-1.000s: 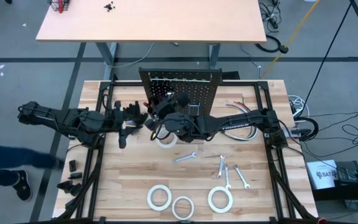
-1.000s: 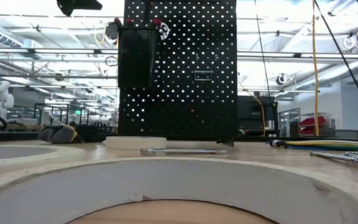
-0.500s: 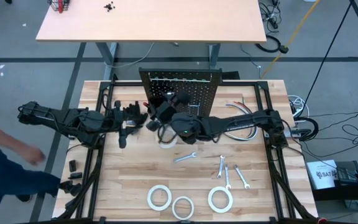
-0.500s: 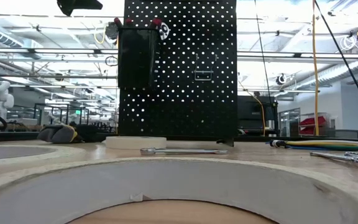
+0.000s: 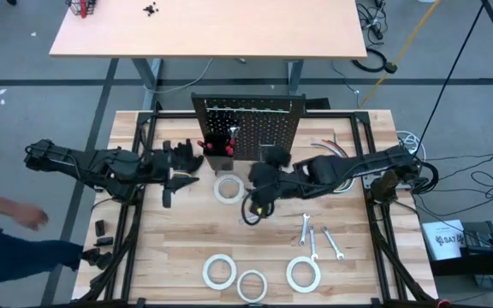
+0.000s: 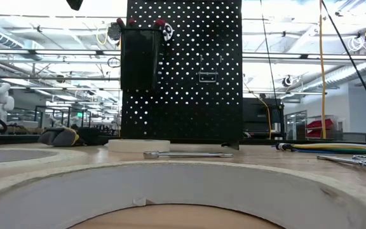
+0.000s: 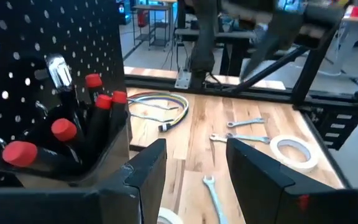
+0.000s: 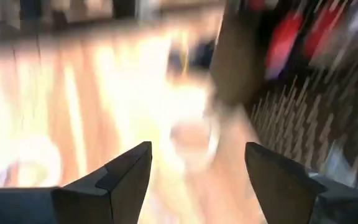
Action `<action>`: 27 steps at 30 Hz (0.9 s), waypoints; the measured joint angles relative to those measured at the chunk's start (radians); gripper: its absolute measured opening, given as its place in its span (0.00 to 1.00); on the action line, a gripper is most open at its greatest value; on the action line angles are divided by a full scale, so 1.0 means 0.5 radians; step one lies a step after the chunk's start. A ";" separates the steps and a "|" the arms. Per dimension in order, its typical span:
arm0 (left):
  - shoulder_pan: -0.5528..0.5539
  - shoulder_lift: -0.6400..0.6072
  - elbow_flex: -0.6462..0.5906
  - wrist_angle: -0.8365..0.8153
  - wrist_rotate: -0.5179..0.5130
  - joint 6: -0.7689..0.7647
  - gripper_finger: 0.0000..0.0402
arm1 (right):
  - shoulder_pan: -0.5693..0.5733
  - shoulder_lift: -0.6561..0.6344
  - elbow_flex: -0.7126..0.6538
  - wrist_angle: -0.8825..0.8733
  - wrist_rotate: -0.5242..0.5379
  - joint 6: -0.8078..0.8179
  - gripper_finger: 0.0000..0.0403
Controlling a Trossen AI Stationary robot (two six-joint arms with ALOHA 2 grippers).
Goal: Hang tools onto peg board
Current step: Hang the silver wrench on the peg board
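The black peg board [image 5: 259, 128] stands upright at the table's far middle, and its small bin [image 7: 73, 155] holds red-handled screwdrivers [image 7: 64, 129]. A white tape roll [image 5: 227, 188] lies flat in front of the board. Three more tape rolls [image 5: 252, 284] lie near the front edge, and silver wrenches [image 5: 312, 239] lie to the right of centre. My left gripper [image 7: 194, 146] hovers open just left of the bin. My right gripper [image 5: 253, 205] hangs open, slanting down over the table's middle beside the tape roll, with nothing between its fingers [image 8: 123, 171].
Curved hoses and cables [image 5: 332, 150] lie right of the board. Black gloves [image 6: 62, 135] sit at the left. A dark frame [image 5: 375, 222] runs along the table's sides. A person [image 5: 7, 227] moves on the floor at the left. Bare wood shows at the near left.
My right gripper has drawn back from the peg board's bin toward the table's near right, ending over the middle of the table, and has tipped from nearly level to slanting down. The tools on the table lie as before.
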State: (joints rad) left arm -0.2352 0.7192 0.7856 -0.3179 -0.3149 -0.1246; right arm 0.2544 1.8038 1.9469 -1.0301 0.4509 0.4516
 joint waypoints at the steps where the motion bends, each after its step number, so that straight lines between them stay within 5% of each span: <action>1: 0.000 0.017 0.000 0.000 0.000 0.000 0.43 | 0.004 0.000 -0.027 -0.133 -0.111 0.087 0.62; 7: 0.000 0.160 0.000 -0.005 0.019 -0.004 0.43 | 0.087 0.001 -0.330 -0.442 -0.475 0.463 0.62; 15: -0.001 0.354 0.001 0.018 0.187 -0.164 0.43 | 0.147 0.005 -0.848 0.114 -0.957 0.646 0.62; 27: -0.117 0.606 0.001 0.005 0.319 -0.266 0.43 | 0.289 -0.003 -1.020 0.311 -0.995 0.471 0.62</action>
State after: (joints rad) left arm -0.2938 1.0220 0.7860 -0.3154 -0.1555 -0.2575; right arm 0.3986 1.8023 1.4368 -0.8745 -0.0467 0.6869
